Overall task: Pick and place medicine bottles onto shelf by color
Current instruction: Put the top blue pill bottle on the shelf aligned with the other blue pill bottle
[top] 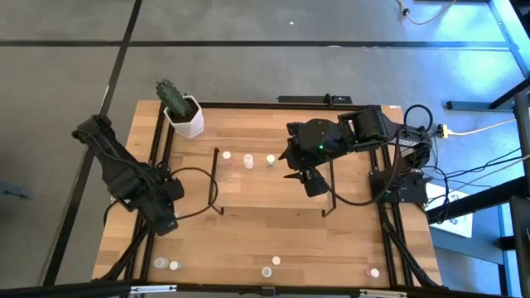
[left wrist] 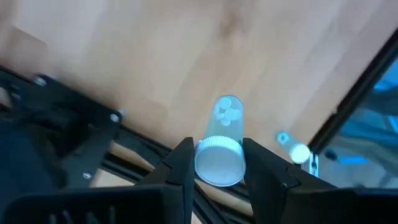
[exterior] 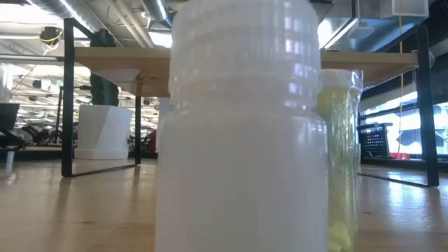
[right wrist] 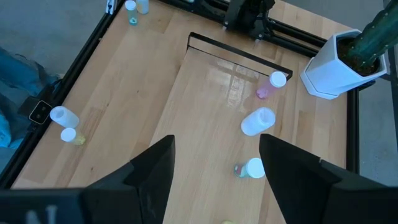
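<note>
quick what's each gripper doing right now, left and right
Left gripper: closed on a small white-capped bottle, over the table's left side.
Right gripper: open, empty, above the shelf.

Three capped bottles [top: 248, 161] stand in a row near the shelf's [top: 273, 194] rear edge; five more bottles [top: 267, 271] stand scattered along the tabletop's front edge.

3 bottles [top: 247, 161] crowd the shelf's [top: 273, 199] back edge.
</note>
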`<action>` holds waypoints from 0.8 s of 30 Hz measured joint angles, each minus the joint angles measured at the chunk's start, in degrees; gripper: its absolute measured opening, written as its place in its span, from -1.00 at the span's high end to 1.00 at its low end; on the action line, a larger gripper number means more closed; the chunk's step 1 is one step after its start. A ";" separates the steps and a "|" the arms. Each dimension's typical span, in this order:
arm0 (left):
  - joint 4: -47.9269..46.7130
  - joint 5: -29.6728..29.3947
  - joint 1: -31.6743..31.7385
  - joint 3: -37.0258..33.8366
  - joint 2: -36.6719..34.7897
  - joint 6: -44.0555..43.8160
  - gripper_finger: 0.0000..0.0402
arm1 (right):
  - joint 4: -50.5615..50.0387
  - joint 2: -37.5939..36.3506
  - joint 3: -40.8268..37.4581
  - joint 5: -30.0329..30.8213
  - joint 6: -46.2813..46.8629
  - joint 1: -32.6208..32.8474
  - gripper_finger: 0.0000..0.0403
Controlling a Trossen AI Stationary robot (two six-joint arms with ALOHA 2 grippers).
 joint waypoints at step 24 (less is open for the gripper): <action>-1.34 -13.13 4.04 29.53 20.18 28.57 0.53 | 2.30 0.00 0.00 0.00 8.31 0.02 -0.17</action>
